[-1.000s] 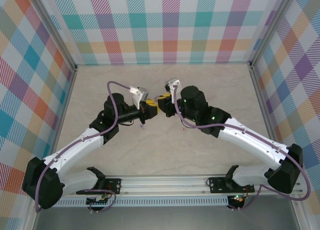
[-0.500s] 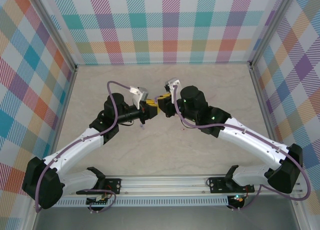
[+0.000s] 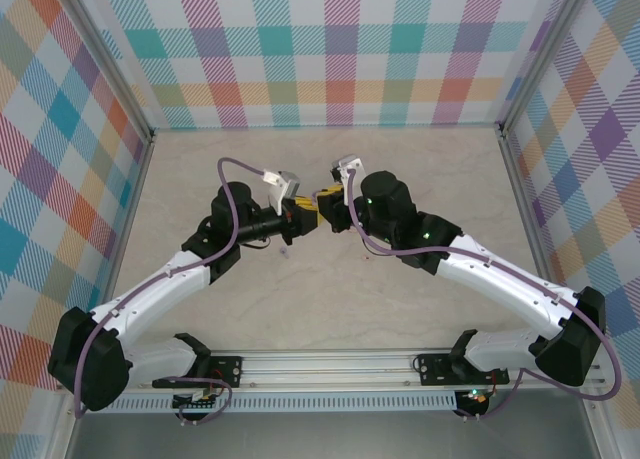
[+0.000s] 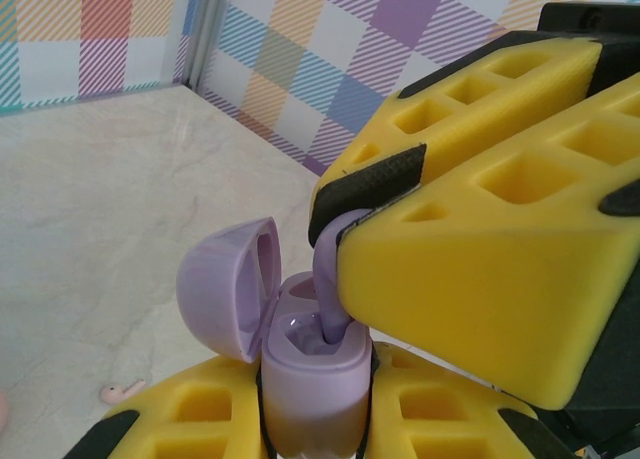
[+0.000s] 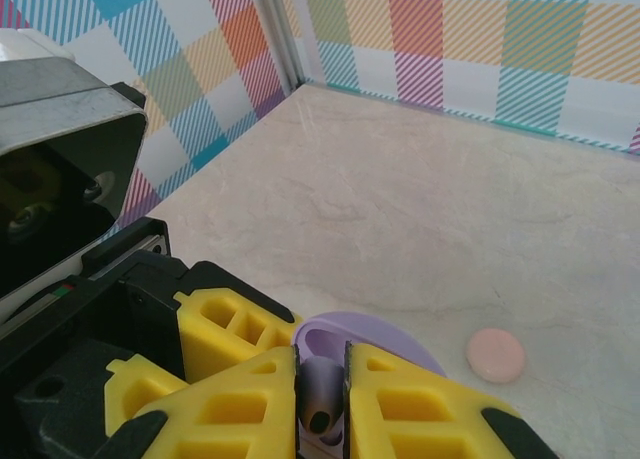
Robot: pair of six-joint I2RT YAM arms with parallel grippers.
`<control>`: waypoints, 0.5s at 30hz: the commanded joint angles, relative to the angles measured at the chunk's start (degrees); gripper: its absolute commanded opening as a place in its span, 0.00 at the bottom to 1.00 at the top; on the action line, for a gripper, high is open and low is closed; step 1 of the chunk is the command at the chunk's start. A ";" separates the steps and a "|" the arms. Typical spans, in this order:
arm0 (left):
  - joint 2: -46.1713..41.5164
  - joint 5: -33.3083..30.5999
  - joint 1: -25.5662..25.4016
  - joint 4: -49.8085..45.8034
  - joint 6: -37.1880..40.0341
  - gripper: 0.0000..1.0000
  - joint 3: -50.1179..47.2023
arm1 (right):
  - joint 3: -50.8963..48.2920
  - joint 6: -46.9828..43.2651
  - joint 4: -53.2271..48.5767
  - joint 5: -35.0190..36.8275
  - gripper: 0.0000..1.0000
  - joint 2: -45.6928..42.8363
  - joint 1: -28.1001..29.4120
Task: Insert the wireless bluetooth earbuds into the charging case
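Top external view:
- Both arms reach inward and meet over the middle of the pale marbled counter (image 3: pixel 420 169).
- The left hand (image 3: pixel 300 217) and the right hand (image 3: pixel 322 204) are tip to tip, their yellow fingers almost touching.
- What they hold is too small to make out from here.
- Plaid walls (image 3: pixel 330 49) close in the counter on three sides.

Left wrist view:
- The left hand (image 4: pixel 315 424) is clenched on the purple charging case (image 4: pixel 312 384), one yellow finger on each side of its body.
- The case stands upright with its lid (image 4: pixel 225 291) swung open to the left.
- The right hand (image 4: pixel 342 229) comes in from the upper right and grasps the purple earbud (image 4: pixel 328 284) between its fingers.
- The bud's lower end is down inside the open well of the case. Its upper part is hidden between the finger pads.
- A pale pink earbud (image 4: pixel 122 389) lies loose on the counter at lower left, apart from the case.

Right wrist view:
- The right hand (image 5: pixel 322 384) is pinched tight on the purple earbud (image 5: pixel 322 397), which sits dark and narrow in the slit between the two yellow fingers.
- The rim of the open purple charging case (image 5: pixel 375 331) shows just behind the bud.
- A yellow finger of the left hand (image 5: pixel 225 324) sits beside the case on the left.
- A pink round case (image 5: pixel 495 356) lies flat on the counter to the right, well apart from both hands.
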 commanded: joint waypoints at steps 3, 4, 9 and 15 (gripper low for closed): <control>-0.06 1.46 -0.65 2.02 -0.82 0.13 1.93 | -0.27 1.25 1.05 1.03 0.15 -1.22 0.29; -0.15 0.91 -0.64 1.81 -0.81 0.13 1.87 | -0.27 1.27 0.69 1.05 0.15 -1.31 0.28; -0.78 -1.80 -0.61 1.32 -0.52 0.13 1.56 | -0.23 1.16 -0.29 0.14 0.15 -1.91 0.28; -0.73 -2.74 -0.62 1.01 -0.30 0.13 1.39 | -0.27 0.90 -0.72 0.17 0.15 -2.81 0.28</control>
